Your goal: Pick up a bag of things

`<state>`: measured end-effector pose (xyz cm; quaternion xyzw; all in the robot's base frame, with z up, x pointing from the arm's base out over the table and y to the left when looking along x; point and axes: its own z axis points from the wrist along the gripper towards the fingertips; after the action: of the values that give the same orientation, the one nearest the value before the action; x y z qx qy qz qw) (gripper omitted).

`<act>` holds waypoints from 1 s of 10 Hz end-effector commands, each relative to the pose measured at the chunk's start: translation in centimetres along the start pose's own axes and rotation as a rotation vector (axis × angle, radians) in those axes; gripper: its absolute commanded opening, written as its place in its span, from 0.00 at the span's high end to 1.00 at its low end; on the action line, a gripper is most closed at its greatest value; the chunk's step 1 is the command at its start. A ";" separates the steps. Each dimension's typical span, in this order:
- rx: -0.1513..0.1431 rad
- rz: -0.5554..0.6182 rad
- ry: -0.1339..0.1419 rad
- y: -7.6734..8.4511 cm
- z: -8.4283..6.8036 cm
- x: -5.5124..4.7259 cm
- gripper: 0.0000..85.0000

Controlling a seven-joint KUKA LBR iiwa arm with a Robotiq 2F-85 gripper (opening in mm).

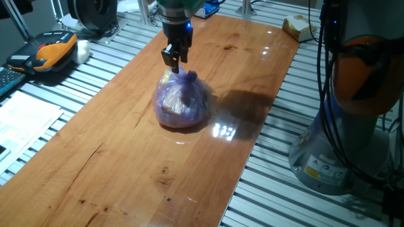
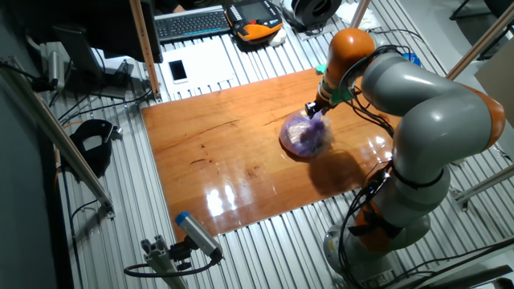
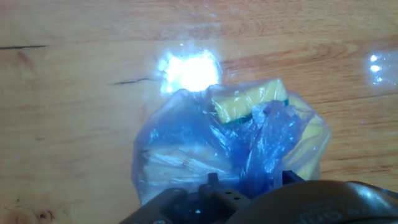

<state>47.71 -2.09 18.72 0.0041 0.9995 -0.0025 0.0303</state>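
Right up against the hand view lens sits the gripper (image 3: 249,196), and the twisted top of the bag of things (image 3: 205,149) runs up between its fingers; it's not pinching that knot, though the pads themselves are hidden; a yellow sponge-like block (image 3: 249,101) shows through the purple plastic. Bag rests on the wooden tabletop (image 1: 113,151), roughly mid-board, with 1 bright light glare just beside it. Around the board: an orange-and-black handheld unit (image 1: 47,50) off the far corner, a small cardboard box (image 1: 297,26) by the other edge, a keyboard (image 2: 193,22) and a phone (image 2: 177,71) past the board; nothing sits close enough to the bag to block the arm.
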 end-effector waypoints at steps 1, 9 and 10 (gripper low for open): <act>0.002 0.003 0.000 -0.1 0.2 0.1 0.40; 0.002 0.032 -0.006 -1.3 2.1 0.8 0.40; 0.004 0.034 -0.006 -1.3 2.3 0.8 0.40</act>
<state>47.08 -3.41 16.36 0.0208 0.9992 -0.0040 0.0334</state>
